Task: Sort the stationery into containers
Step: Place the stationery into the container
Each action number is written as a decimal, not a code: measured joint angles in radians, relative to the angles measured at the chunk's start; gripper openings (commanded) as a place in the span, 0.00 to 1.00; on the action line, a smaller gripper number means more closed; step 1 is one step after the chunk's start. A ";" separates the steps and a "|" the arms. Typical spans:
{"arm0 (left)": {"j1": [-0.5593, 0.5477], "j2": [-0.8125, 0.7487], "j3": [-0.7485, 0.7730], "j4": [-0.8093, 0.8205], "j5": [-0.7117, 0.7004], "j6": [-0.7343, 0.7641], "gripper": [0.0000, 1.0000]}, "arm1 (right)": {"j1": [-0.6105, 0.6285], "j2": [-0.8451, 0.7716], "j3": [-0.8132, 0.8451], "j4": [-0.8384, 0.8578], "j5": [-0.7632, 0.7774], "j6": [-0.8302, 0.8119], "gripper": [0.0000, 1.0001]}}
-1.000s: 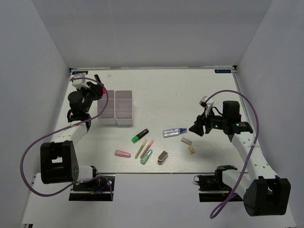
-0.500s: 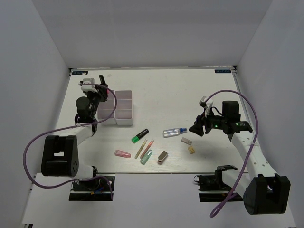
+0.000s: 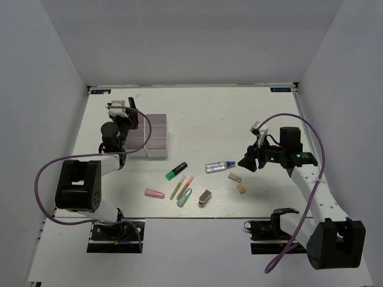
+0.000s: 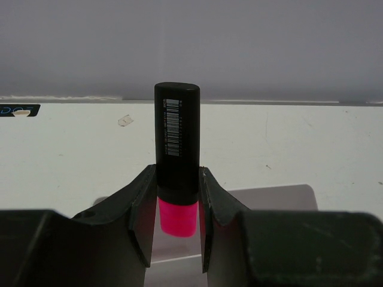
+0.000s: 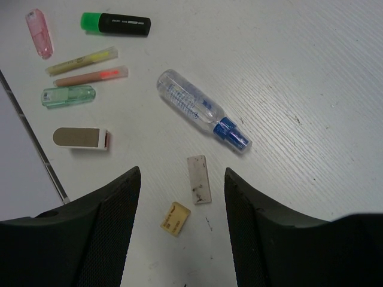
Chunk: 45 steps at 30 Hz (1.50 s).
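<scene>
My left gripper (image 4: 178, 203) is shut on a black highlighter with a pink cap (image 4: 176, 137), held upright over the white containers (image 3: 157, 136) at the table's left. The right gripper (image 5: 182, 179) hangs open above a grey block (image 5: 198, 179) and a tan block (image 5: 175, 218), touching neither. Beyond them lie the clear blue-capped bottle (image 5: 200, 110), green highlighter (image 5: 116, 23), pink capsule (image 5: 39, 33), yellow pen (image 5: 82, 61), pink pen (image 5: 91, 76), teal tube (image 5: 67, 95) and a brown-and-white block (image 5: 81, 138).
The loose items lie in a cluster near the table's front edge (image 3: 197, 216), between the two arm bases. White walls close the table in on three sides. A purple cable (image 3: 311, 128) loops over each arm.
The left gripper has swung right and toward the containers with the pink-capped highlighter still in it. The right arm and the items on the table have not moved.
</scene>
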 measured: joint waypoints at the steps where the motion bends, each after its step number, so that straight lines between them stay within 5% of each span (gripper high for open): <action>1: -0.002 0.004 0.000 0.000 -0.002 0.004 0.00 | 0.000 0.000 0.000 0.000 0.000 0.000 0.61; 45: -0.006 0.097 -0.018 0.081 -0.074 0.066 0.00 | 0.000 0.020 0.000 -0.019 0.000 -0.024 0.61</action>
